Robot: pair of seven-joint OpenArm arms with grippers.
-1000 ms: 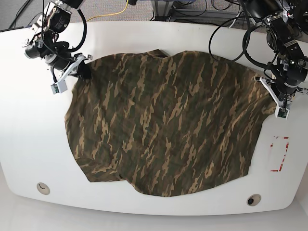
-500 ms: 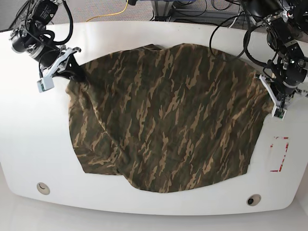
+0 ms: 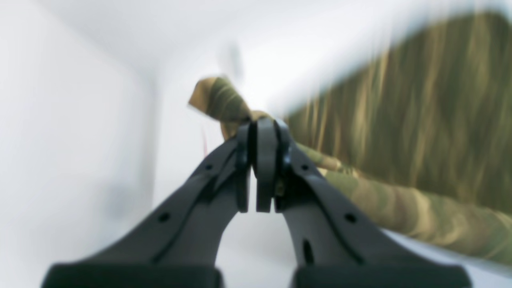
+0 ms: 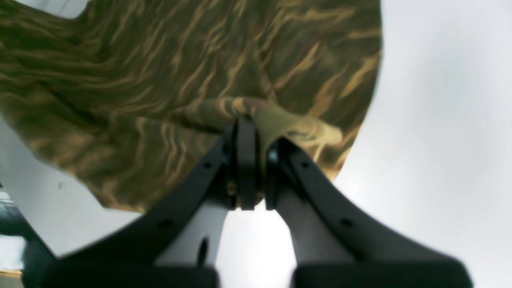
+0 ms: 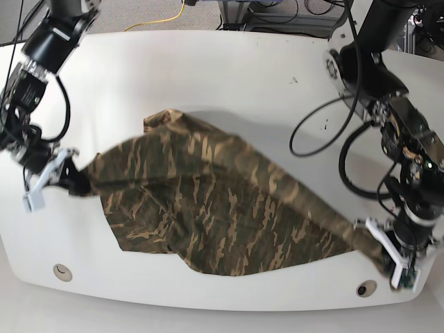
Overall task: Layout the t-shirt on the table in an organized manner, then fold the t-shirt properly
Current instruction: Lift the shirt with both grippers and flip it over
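The base view looks steeply down from above across the whole desk, facing the arms' side, while both wrist views look close up past their own jaws, all three sharing the camouflage t-shirt between the arms.

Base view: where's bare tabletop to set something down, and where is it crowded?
Bare table lies beyond the t-shirt, between the arms; another strip runs along the near edge between the grommet holes. The middle is crowded by cloth stretched between both grippers.

The glossy white table carries part of the t-shirt.
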